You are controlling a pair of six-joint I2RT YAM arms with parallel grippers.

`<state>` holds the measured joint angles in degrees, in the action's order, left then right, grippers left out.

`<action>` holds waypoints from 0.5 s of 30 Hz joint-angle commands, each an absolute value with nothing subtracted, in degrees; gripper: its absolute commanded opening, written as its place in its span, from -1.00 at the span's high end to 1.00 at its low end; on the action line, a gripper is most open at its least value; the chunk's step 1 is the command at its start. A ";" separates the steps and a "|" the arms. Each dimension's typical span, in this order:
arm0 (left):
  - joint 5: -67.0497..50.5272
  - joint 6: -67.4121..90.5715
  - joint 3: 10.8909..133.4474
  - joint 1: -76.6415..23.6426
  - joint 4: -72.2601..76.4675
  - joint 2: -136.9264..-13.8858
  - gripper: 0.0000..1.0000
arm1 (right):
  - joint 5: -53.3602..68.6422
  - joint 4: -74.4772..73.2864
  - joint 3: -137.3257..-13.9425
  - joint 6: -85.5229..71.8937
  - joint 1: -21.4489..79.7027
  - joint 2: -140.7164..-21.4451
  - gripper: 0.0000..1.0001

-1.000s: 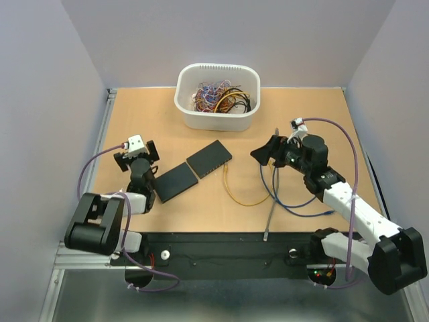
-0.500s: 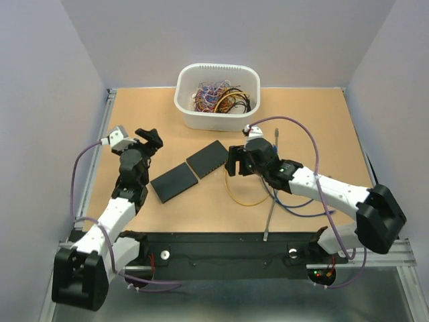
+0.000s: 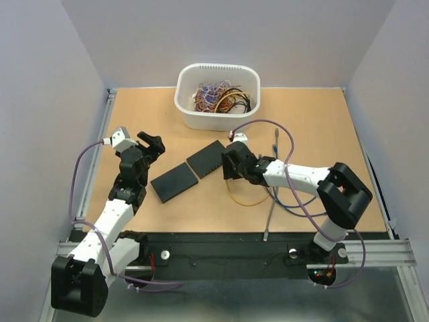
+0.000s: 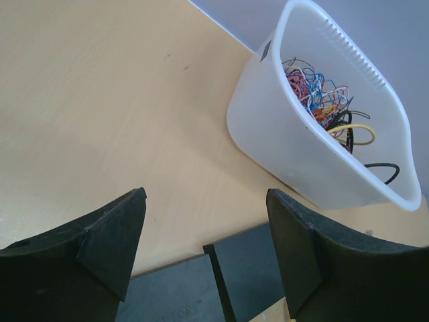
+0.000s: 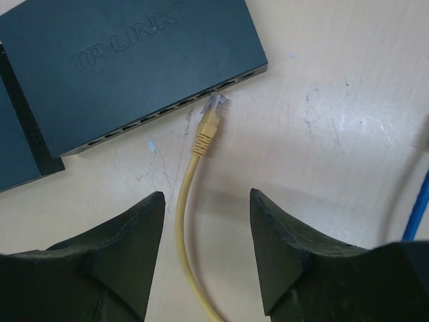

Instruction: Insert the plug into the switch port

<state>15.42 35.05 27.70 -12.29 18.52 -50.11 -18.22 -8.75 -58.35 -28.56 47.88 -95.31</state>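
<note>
Tan wood forms the table (image 3: 322,134), on which everything is laid. A white plastic tub (image 3: 217,122) is set at the far middle, and a tangle of coloured wires (image 3: 218,97) is seen inside it. Two flat black boxes are laid end to end nearer the arms. The TP-LINK switch (image 5: 134,60) is placed on the right, with its row of ports turned towards the right arm. The second switch (image 3: 174,181) is set just beside its left end.

A yellow patch cable (image 3: 244,203) is looped on the wood to the right of the switches. A blue cable (image 3: 295,209) and a grey cable (image 3: 269,218) are laid beyond it.

The left gripper (image 3: 151,143) is held to the left of the switches, its fingers spread apart with nothing between them. The right gripper (image 5: 206,221) is poised over the yellow patch cable, just behind its end. Its fingers are parted and nothing is clamped.

The yellow plug (image 5: 206,131) is found lying on the table. Its clear tip is right at the port face of the TP-LINK switch and is not seated in any port.
</note>
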 commanded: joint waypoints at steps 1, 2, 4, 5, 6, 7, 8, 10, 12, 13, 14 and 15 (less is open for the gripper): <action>15.82 34.89 26.72 -12.39 19.51 -50.36 -0.66 | -18.72 -8.35 -62.05 -29.97 49.39 -98.08 -0.15; 15.73 34.89 26.72 -12.39 19.51 -50.36 -0.65 | -18.72 -8.35 -62.31 -30.06 49.57 -98.78 -0.14; 15.64 34.81 26.72 -12.39 19.42 -50.27 -0.65 | -18.81 -8.26 -63.01 -30.41 50.01 -100.28 -0.11; 15.73 34.72 26.72 -12.39 19.42 -50.01 -0.64 | -18.72 -8.26 -63.19 -30.50 50.18 -100.81 -0.09; 15.91 34.54 26.72 -12.39 19.25 -49.57 -0.64 | -18.72 -8.35 -63.37 -30.67 50.45 -101.68 -0.07; 16.08 34.54 26.72 -12.39 19.07 -49.31 -0.64 | -18.81 -8.26 -63.63 -30.76 50.54 -102.04 -0.05; 16.08 34.54 26.63 -12.39 19.07 -49.05 -0.64 | -18.98 -8.26 -63.72 -31.02 50.80 -102.39 -0.01; 16.26 34.45 26.54 -12.39 18.64 -48.25 -0.64 | -19.34 -8.26 -63.72 -31.29 51.15 -103.09 0.03; 16.35 34.28 26.37 -12.39 18.55 -47.81 -0.64 | -19.60 -8.35 -63.81 -31.73 51.41 -103.71 0.12; 16.26 34.28 26.19 -12.39 18.63 -47.38 -0.64 | -19.95 -8.35 -63.72 -31.73 51.59 -103.88 0.14; 16.17 34.36 26.19 -12.39 18.55 -47.20 -0.64 | -19.95 -8.35 -63.72 -31.90 51.77 -104.41 0.20; 16.08 34.45 26.10 -12.39 18.63 -47.11 -0.64 | -20.30 -8.35 -63.72 -31.90 52.03 -104.68 0.22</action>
